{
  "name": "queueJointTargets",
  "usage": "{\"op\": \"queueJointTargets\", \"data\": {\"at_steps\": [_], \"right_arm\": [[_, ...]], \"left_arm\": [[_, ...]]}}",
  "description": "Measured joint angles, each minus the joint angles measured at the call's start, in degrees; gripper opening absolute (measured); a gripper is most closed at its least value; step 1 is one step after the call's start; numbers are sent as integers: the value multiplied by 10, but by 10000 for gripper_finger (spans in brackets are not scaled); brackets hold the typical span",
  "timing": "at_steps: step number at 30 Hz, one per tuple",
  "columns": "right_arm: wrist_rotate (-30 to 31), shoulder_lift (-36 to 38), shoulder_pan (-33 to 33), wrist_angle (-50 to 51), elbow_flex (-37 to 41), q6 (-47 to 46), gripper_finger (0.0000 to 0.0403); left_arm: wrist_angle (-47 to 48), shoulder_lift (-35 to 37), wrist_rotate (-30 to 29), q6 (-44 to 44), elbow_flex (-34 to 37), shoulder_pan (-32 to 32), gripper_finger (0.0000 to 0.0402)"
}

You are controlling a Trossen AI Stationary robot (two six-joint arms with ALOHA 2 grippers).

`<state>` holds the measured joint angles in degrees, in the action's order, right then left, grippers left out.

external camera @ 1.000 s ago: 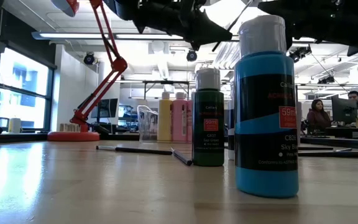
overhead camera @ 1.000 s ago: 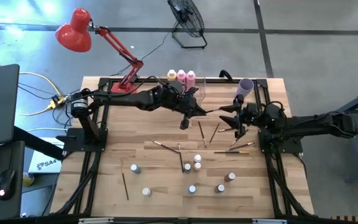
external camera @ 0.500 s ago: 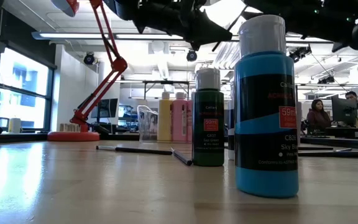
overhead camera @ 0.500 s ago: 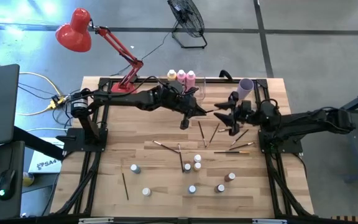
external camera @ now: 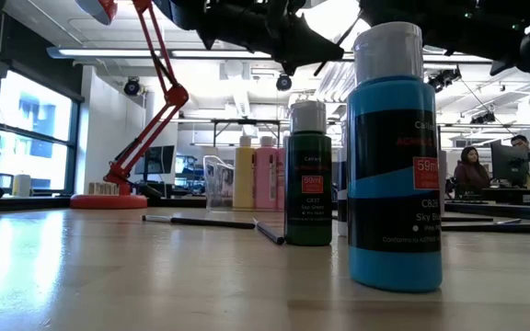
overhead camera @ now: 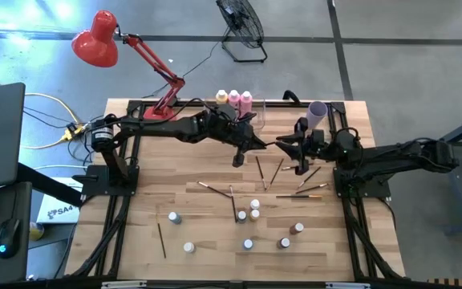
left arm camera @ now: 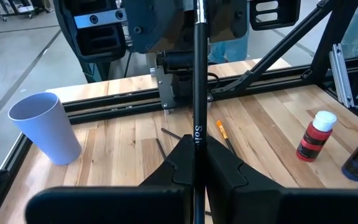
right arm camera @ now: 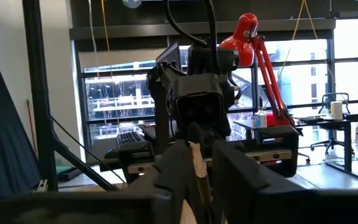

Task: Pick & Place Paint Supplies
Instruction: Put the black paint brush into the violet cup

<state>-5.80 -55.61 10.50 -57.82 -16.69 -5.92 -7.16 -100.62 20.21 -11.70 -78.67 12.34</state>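
Over the middle of the bench [overhead camera: 135, 241], both arms meet around one paintbrush [left arm camera: 198, 74]. The left pincer [left arm camera: 194, 163] is clamped on its dark handle, and from that wrist the shaft runs straight toward the other arm. The right pincer [overhead camera: 289, 147] has its fingers drawn in around the brush's bristle end, seen in its wrist view; whether they press it yet I cannot tell. From the bench centre, the lilac cup [overhead camera: 317, 112] stands at about two o'clock, just behind the right arm, and the tall pink and yellow-orange bottles [overhead camera: 234, 99] line the far edge at twelve, beside a clear bin [external camera: 219, 182] and the red lamp [overhead camera: 103, 38] at eleven. Loose brushes [overhead camera: 267, 170] lie under the meeting pincers, with tiny white-capped bottles [overhead camera: 254, 205] scattered toward six. From bench height a blue bottle [external camera: 396, 156] and a green one [external camera: 308, 175] block much of the scene, and both arms are cut off at the top.
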Motion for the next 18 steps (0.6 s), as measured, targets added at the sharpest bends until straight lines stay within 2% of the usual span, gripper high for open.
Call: {"op": "queueJointTargets", "data": {"at_steps": [5, 18], "right_arm": [[0, 0, 0, 0, 0, 6, 15], [12, 0, 0, 1, 0, 0, 6]], "left_arm": [[1, 0, 0, 5, 0, 0, 12], [0, 0, 0, 4, 0, 0, 22]]}}
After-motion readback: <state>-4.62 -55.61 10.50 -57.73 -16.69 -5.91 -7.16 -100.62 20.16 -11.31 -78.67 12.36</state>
